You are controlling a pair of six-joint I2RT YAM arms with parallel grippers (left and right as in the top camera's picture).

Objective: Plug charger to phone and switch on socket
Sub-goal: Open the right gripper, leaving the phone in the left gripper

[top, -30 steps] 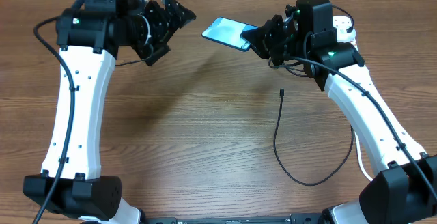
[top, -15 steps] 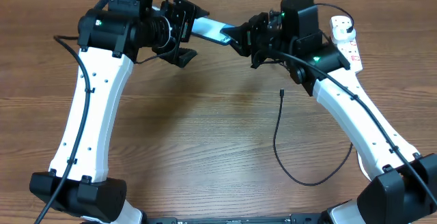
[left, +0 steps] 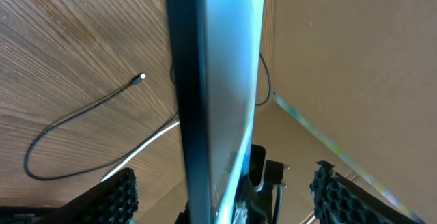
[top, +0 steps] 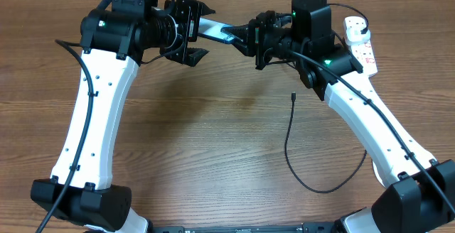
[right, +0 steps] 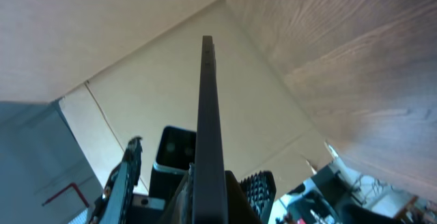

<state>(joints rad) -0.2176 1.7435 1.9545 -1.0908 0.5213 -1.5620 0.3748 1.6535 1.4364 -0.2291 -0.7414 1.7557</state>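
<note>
The slim rectangular smartphone with dark edges and a light blue screen hangs in the air over the far side of the brown wood-grain desk, between the two arms. The right fingers pinch one end of it. The left fingers are spread, with one ribbed black pad to each side of the phone's flat faces and neither visibly touching it.

I judge this to be a handover or a two-armed steadying, ahead of any plugging. The next move likely calls for the left pads to close squarely on the smooth, glassy faces, where grip may be poor.

The long thin black charger cable lies limp in a loop on the desk. Its small connector tip is free and well apart from the phone. The white elongated plastic power strip with red markings lies at the far right, and its switches are too small to read.
</note>
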